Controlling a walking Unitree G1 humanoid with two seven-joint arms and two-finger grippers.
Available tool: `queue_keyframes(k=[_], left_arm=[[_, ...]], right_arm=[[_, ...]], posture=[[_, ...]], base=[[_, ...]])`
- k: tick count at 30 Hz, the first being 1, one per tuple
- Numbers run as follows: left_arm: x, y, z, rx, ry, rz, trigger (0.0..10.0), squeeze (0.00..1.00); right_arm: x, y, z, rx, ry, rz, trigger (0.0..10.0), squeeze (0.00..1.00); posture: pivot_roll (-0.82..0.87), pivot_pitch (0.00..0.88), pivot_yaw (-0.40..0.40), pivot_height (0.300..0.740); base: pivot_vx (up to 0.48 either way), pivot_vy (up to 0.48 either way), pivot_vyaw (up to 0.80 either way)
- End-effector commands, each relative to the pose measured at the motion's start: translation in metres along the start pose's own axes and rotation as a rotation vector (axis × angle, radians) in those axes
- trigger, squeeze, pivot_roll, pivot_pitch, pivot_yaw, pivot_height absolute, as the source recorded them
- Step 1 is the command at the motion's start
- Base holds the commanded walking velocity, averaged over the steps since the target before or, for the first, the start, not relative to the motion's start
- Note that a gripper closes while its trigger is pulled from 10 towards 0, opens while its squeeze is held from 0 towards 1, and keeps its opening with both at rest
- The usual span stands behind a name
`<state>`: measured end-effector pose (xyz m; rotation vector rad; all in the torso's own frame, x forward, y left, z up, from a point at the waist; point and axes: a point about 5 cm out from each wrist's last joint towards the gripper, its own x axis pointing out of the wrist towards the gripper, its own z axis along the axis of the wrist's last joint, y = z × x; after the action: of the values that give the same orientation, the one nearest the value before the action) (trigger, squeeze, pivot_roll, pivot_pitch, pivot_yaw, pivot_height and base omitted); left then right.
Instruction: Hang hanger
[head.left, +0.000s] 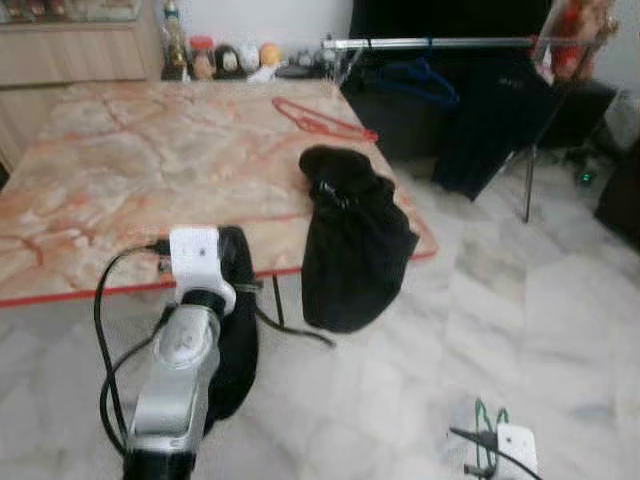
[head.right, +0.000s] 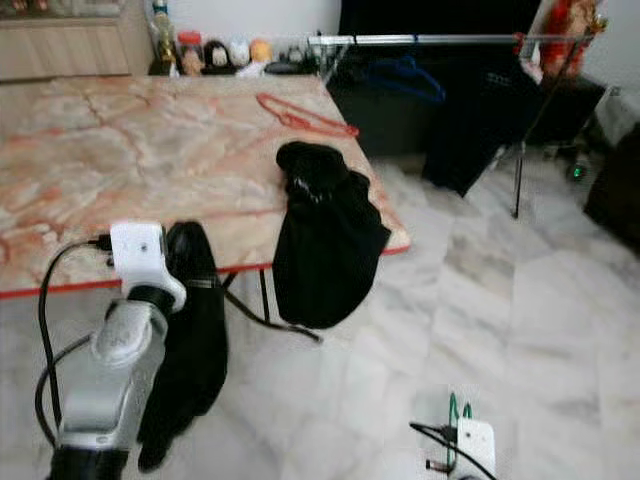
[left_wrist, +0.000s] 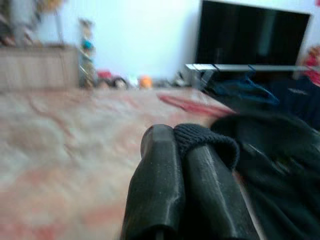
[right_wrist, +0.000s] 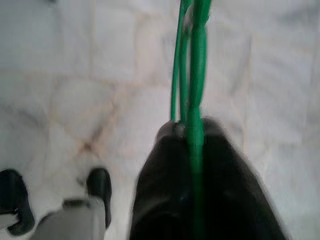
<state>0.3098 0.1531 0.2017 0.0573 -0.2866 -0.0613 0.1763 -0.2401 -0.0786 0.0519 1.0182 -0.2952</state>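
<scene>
My right gripper is shut on a thin green wire hanger, held low over the marble floor; the hanger pokes up at the bottom right of the eye views. My left gripper is shut on a black knit garment, which hangs down beside my left arm at the table's near edge. A metal clothes rail stands beyond the table's far right corner, with a blue hanger and a dark garment on it.
A marble-patterned table with a red rim lies ahead on the left. A second black garment drapes over its right edge, and a red hanger lies at the back. Bottles and jars line the far wall. White marble floor stretches right.
</scene>
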Motion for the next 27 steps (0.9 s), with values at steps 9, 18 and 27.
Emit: queue_keyframes(k=[9,18,27], left_arm=[[0.082,-0.020,0.079,0.085,-0.253,-0.153,10.0,0.00],[0.121,-0.039,0.121,0.144,-0.331,-0.234,10.0,0.00],[0.123,-0.032,0.105,0.197,-0.299,-0.228,10.0,0.00]], right_arm=[[0.000,0.000,0.002,0.022,-0.004,-0.006,10.0,0.00],[0.000,0.004,0.003,0.038,-0.007,-0.006,10.0,0.00],[0.000,0.004,0.002,0.046,-0.008,-0.006,10.0,0.00]], posture=[[0.10,0.000,-0.075,0.740],[0.10,0.000,-0.055,0.740],[0.12,0.000,-0.055,0.740]], base=[[0.391,0.000,0.00],[0.391,0.000,0.00],[0.391,0.000,0.00]])
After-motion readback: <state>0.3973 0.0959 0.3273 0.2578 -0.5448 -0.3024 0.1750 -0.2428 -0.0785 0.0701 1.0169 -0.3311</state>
